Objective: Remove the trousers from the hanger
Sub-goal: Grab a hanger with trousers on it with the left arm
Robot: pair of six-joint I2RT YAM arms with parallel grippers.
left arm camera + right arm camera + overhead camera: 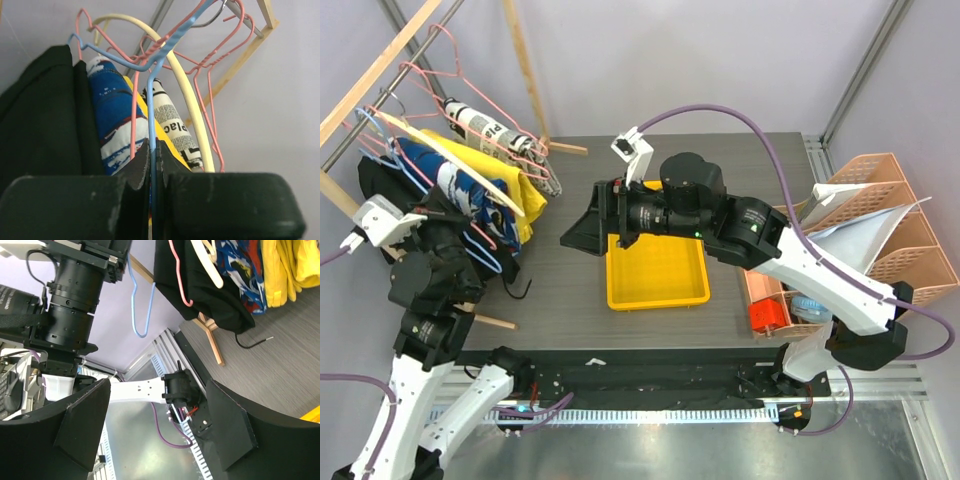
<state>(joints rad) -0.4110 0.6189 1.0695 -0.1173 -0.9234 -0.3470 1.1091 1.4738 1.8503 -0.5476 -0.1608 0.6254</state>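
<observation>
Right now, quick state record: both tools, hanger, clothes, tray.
left tool: shut on the blue hanger wire
right tool: open, empty, raised by the yellow tray, pointing at the rack
on rack: black garment, blue-patterned garment, yellow garment, newsprint-print garment
garment on blue hanger: cannot tell
tray contents: none visible

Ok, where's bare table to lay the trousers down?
Bare table lies between the hanging clothes and the yellow tray, and along the near edge below the tray. Crowded by the clothes at left and the orange bins at right.
</observation>
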